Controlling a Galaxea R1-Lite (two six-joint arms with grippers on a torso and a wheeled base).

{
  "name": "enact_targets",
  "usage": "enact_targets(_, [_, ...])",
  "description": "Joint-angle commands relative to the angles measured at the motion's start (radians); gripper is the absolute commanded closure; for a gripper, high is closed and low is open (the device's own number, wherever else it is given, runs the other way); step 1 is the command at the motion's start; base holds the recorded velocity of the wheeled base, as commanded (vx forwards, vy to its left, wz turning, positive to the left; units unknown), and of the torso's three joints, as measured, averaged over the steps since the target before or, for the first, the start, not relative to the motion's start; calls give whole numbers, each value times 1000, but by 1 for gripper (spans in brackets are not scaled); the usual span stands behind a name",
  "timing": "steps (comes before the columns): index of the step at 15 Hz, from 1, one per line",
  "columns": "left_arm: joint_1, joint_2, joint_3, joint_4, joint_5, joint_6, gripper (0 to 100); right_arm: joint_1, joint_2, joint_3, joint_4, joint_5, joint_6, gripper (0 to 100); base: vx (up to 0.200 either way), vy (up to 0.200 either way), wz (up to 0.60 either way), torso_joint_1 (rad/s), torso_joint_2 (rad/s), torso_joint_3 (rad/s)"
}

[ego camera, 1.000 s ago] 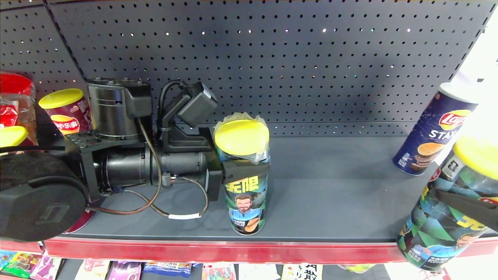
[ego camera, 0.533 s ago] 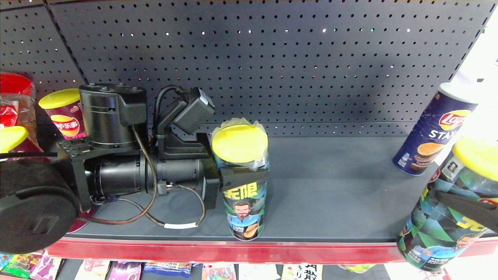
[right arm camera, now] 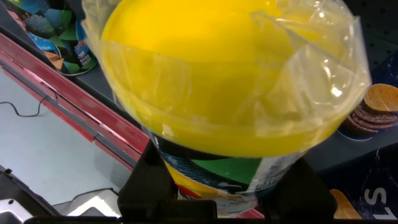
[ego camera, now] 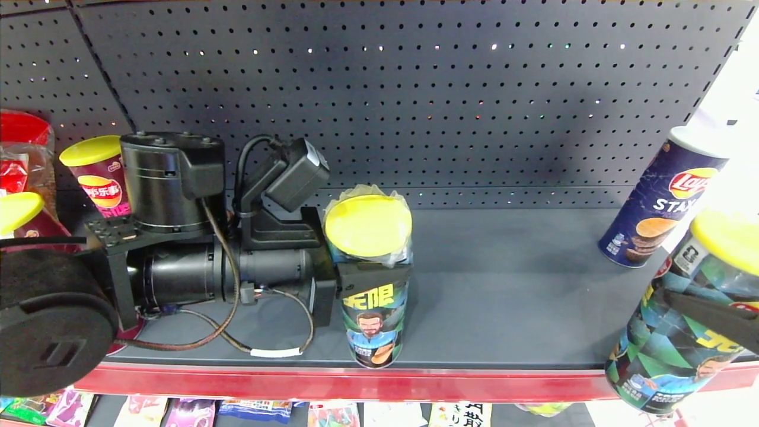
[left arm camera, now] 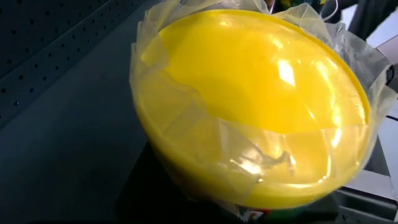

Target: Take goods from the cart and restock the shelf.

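A green-and-blue chip can (ego camera: 372, 296) with a yellow lid stands upright near the front edge of the grey shelf (ego camera: 504, 296). My left gripper (ego camera: 372, 276) is shut on its upper body from the left. The left wrist view looks down on its lid (left arm camera: 249, 106), which is wrapped in clear film. A second, matching chip can (ego camera: 676, 320) hangs tilted in front of the shelf's right end, with my right gripper (ego camera: 708, 317) shut on it. Its yellow lid (right arm camera: 224, 74) also appears in the right wrist view.
A dark blue chip can (ego camera: 664, 196) stands tilted at the shelf's back right. Red-purple cans with yellow lids (ego camera: 98, 172) stand at the far left. A perforated back panel (ego camera: 415, 107) closes the shelf behind. A red lip (ego camera: 356, 382) runs along its front, with packets below.
My left arm and its can have shifted slightly down and toward the shelf front. The right arm and its can have not moved.
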Motion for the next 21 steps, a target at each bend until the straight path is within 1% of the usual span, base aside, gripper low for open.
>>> enact_targets(1, [1, 4, 1, 2, 0, -1, 100, 0, -1, 2, 0, 1, -1, 100, 0, 0, 0, 0, 0, 0])
enact_targets(3, [1, 8, 5, 2, 0, 41, 100, 0, 0, 0, 0, 1, 0, 100, 0, 0, 0, 0, 0, 0])
enact_targets(4, [1, 8, 13, 0, 0, 45, 0, 0, -1, 0, 0, 1, 0, 100, 0, 0, 0, 0, 0, 0])
enact_targets(8, [1, 0, 17, 0, 21, 45, 0, 0, -3, 3, 0, 1, 0, 100, 0, 0, 0, 0, 0, 0])
enact_targets(10, [2, -7, 22, 0, 23, 45, 0, 0, 0, 0, 0, 1, -1, 100, 0, 0, 0, 0, 0, 0])
enact_targets(12, [7, -24, 44, -1, 37, 45, 0, 2, 2, -1, 0, -1, 0, 100, 0, 0, 0, 0, 0, 0])
enact_targets(14, [16, -53, 73, -1, 38, 45, 0, 2, 2, 3, 0, 1, -1, 100, 0, 0, 0, 0, 0, 0])
enact_targets(17, [53, -119, 140, -1, 38, 45, 0, 2, 3, 5, 0, 1, -1, 100, 0, 0, 0, 0, 0, 0])
enact_targets(19, [76, -170, 197, -1, 38, 45, 0, 2, 3, 6, 1, 1, -1, 100, 0, 0, 0, 0, 0, 0])
enact_targets(21, [85, -223, 258, -1, 38, 44, 0, 5, 11, 6, 0, 2, -3, 100, 0, 0, 0, 0, 0, 0])
